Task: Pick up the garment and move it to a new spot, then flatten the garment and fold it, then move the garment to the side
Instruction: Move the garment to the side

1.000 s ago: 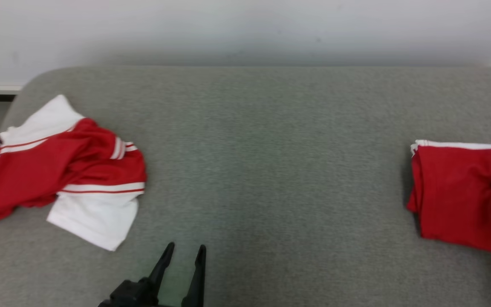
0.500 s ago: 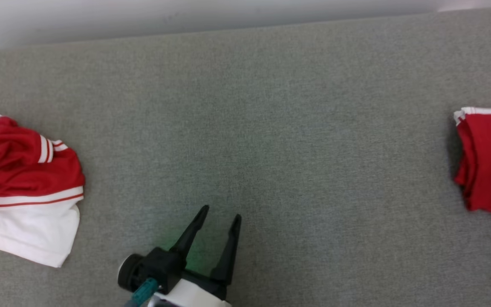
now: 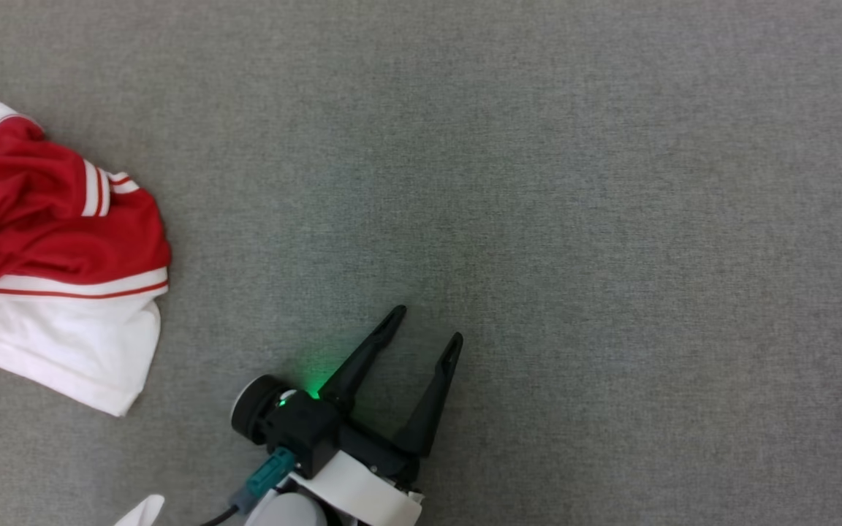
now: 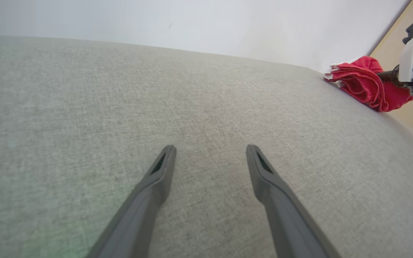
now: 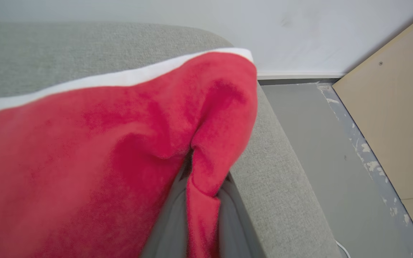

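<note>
Pinching folded garment point(image 5: 84, 161), right tool point(image 5: 203, 184); left tool point(image 3: 427, 324) spread, crumpled jersey point(image 3: 48, 219) nearby on couch point(image 3: 574, 219).

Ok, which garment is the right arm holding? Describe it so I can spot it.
On the grey padded surface, go to the rounded end by the floor. The red garment there, white-trimmed, is pinched in the right gripper fingers. Unlike the crumpled red-and-white garment, it's folded.

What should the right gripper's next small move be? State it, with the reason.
Probably open the right gripper: it pinches a fold of the folded red garment, which already lies at the edge of the grey surface. The left gripper hangs open, holding nothing.
</note>
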Controlling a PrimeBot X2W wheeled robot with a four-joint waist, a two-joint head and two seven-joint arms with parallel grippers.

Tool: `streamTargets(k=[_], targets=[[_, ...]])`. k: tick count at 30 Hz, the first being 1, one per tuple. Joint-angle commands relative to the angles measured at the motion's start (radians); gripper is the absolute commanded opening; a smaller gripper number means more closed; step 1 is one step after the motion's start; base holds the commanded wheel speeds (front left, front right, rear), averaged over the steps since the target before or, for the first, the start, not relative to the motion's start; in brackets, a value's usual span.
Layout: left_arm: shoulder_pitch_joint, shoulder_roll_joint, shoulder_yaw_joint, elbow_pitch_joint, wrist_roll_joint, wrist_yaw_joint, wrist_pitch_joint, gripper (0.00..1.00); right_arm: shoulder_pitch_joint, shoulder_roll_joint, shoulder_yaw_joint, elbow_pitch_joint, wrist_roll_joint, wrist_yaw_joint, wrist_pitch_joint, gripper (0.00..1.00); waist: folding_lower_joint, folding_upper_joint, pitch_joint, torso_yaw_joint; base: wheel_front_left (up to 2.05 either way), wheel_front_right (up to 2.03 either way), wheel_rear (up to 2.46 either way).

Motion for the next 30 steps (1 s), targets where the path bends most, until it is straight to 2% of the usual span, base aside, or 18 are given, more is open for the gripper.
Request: streamTargets(k=[1, 2, 3, 8, 12, 17, 22, 26, 28, 30], targets=[[0.010, 0.022, 0.028, 0.035, -0.005, 0.006, 0.005, 1.00, -0.020, -0.022, -0.015, 0.036, -0.049, -0.002, -0.011, 0.31, -0.0001, -0.0001, 0.006, 0.011, 0.00, 0.00, 0.00], [0.013, 0.022, 0.031, 0.036, -0.007, 0.007, 0.005, 1.00, -0.028, -0.027, -0.025, 0.054, -0.076, -0.002, -0.020, 0.82, -0.0001, -0.0001, 0.001, 0.010, 0.00, 0.00, 0.00], [0.015, 0.021, 0.035, 0.035, -0.010, 0.009, 0.005, 1.00, -0.038, -0.033, -0.040, 0.071, -0.103, -0.002, -0.036, 1.00, -0.0001, -0.0001, -0.004, 0.007, 0.00, 0.00, 0.00], [0.026, 0.017, 0.040, 0.032, -0.022, 0.015, 0.005, 1.00, -0.047, -0.018, -0.062, 0.124, -0.225, -0.002, -0.055, 1.00, -0.0001, -0.0001, -0.042, -0.010, 0.00, 0.00, 0.00], [0.040, 0.012, 0.038, 0.037, -0.043, 0.021, 0.003, 1.00, -0.029, -0.031, -0.085, 0.111, -0.338, -0.002, -0.111, 1.00, -0.0001, -0.0001, -0.102, -0.020, 0.00, 0.00, 0.00], [0.092, 0.010, 0.057, 0.043, -0.081, 0.045, 0.003, 1.00, 0.041, 0.050, -0.153, 0.062, -0.366, -0.002, -0.228, 1.00, -0.0001, -0.0001, -0.220, -0.023, 0.00, 0.00, 0.00], [0.169, 0.009, 0.083, 0.046, -0.109, 0.073, 0.003, 1.00, 0.168, 0.126, -0.146, -0.052, -0.318, -0.002, -0.330, 1.00, -0.0001, -0.0001, -0.335, -0.014, 0.00, 0.00, 0.00], [0.235, 0.010, 0.132, 0.042, -0.118, 0.092, 0.003, 1.00, 0.312, 0.191, -0.157, -0.193, -0.261, -0.002, -0.381, 1.00, -0.0001, -0.0001, -0.418, -0.002, 0.00, 0.00, 0.00], [0.263, 0.009, 0.157, 0.040, -0.114, 0.092, 0.003, 1.00, 0.405, 0.211, -0.158, -0.265, -0.271, -0.002, -0.397, 1.00, -0.0001, -0.0001, -0.452, 0.004, 0.00, 0.00, 0.00], [0.283, 0.009, 0.177, 0.039, -0.103, 0.091, 0.003, 1.00, 0.489, 0.257, -0.178, -0.339, -0.275, -0.002, -0.410, 1.00, -0.0001, -0.0001, -0.483, 0.012, 0.00, 0.00, 0.00]])
